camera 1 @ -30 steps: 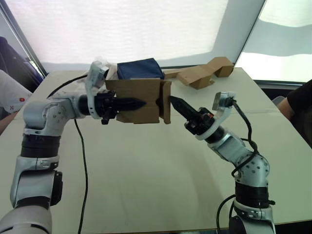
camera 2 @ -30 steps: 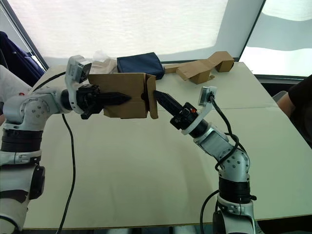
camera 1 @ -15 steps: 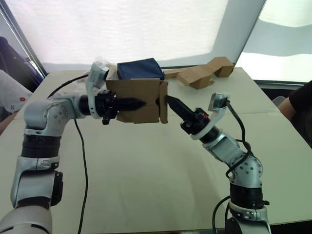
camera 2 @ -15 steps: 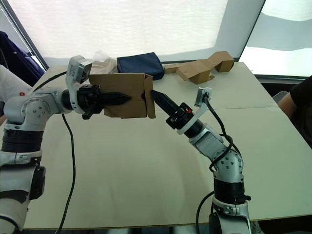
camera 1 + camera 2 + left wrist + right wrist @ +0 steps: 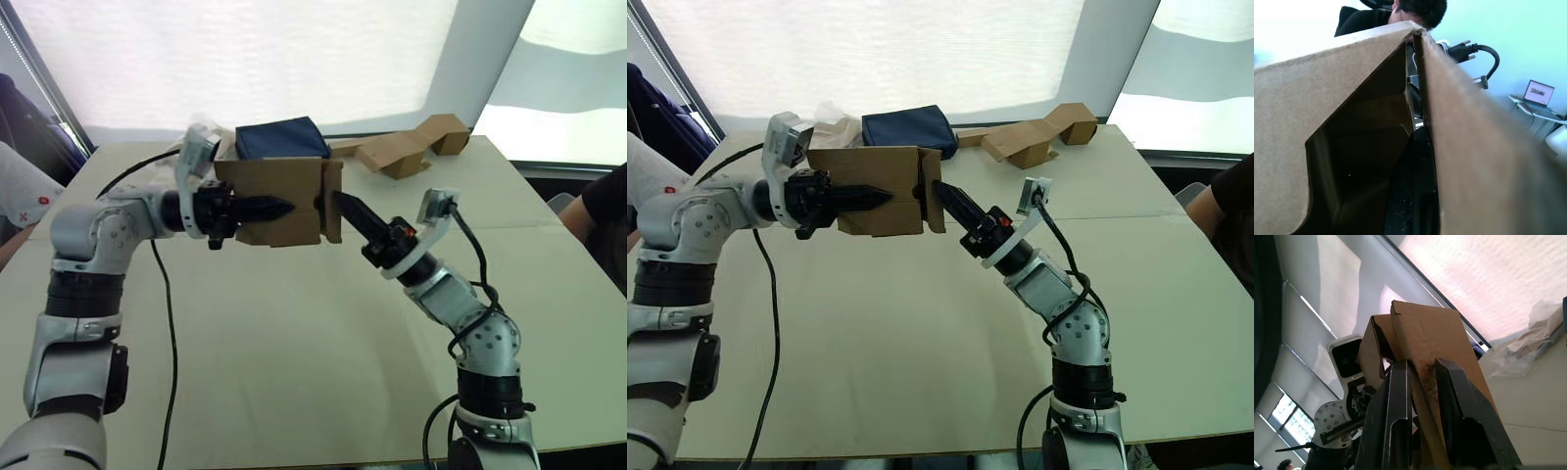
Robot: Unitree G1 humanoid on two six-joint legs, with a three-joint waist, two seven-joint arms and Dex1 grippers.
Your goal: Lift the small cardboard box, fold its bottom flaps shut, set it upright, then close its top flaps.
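Above table (image 5: 294,333), one small cardboard box (image 5: 284,201), one pincer apparently gripping.

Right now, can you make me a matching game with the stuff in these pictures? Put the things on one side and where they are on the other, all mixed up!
Things:
1. small cardboard box
2. dark navy pouch
3. long folded cardboard piece
4. right gripper

Places or states:
A. lying on the table's far right part
B. held up above the table, between the two grippers
C. a finger on each side of one box flap
D. on the table behind the box

Pairs: 1-B, 2-D, 3-A, 4-C
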